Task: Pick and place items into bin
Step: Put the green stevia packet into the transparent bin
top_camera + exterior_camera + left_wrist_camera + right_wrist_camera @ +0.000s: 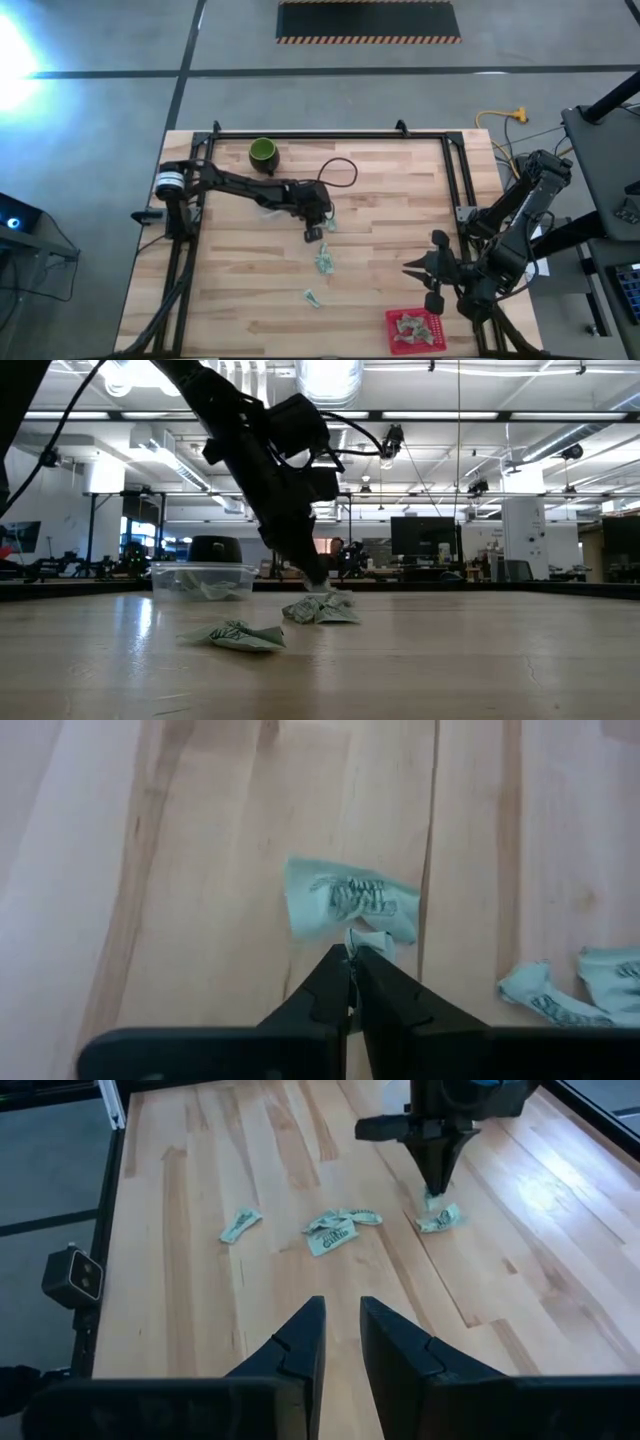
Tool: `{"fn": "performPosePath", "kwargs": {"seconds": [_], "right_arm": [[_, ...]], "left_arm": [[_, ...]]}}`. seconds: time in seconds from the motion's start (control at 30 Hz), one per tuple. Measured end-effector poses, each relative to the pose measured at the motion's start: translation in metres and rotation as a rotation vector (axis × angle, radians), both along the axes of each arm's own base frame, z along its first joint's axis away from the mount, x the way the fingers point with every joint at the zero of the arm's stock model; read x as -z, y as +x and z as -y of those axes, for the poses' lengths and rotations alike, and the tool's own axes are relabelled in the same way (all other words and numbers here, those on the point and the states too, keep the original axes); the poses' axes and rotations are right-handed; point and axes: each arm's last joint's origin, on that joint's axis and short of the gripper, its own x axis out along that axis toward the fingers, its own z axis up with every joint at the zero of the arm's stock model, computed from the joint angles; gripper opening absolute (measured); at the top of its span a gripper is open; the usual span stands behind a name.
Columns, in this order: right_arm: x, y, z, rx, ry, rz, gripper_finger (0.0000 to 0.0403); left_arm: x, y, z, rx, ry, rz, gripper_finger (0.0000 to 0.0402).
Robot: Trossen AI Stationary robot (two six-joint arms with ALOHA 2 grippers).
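Packets (324,262) scattered on wooden table (240,290) (industrial hall behind)

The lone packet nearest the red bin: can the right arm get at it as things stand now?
Probably yes. That packet lies alone on bare wood; the right gripper hangs beside the red bin, nothing between them. The left gripper is busy farther off, shut on another packet.

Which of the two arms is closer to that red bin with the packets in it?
The right. Its gripper hovers just beside the red bin, while the left gripper is mid-table, pinching a packet.
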Motion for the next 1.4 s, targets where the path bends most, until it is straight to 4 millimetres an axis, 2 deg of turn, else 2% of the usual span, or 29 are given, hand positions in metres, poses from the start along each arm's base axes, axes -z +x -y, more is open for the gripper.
{"fn": "performPosePath", "kwargs": {"seconds": [0.4,0.7,0.9,1.07,1.4], "right_arm": [[0.002,0.000,0.001,0.019,-0.026,0.025,0.0058],[0.002,0.000,0.002,0.034,-0.054,0.045,0.0059],[0.003,0.002,0.004,0.045,-0.057,0.047,0.0059],[0.003,0.003,0.005,0.053,-0.053,0.048,0.0059],[0.002,0.004,0.004,0.055,-0.039,0.057,0.0059]], "left_arm": [[-0.036,-0.023,-0.001,-0.056,0.091,-0.025,0.0001],[-0.061,-0.060,-0.004,-0.107,0.201,-0.172,0.0001],[-0.069,-0.083,-0.008,-0.153,0.249,-0.231,0.0001],[-0.063,-0.097,-0.014,-0.185,0.244,-0.259,0.0001],[-0.036,-0.115,-0.018,-0.251,0.224,-0.358,0.0001]]}}
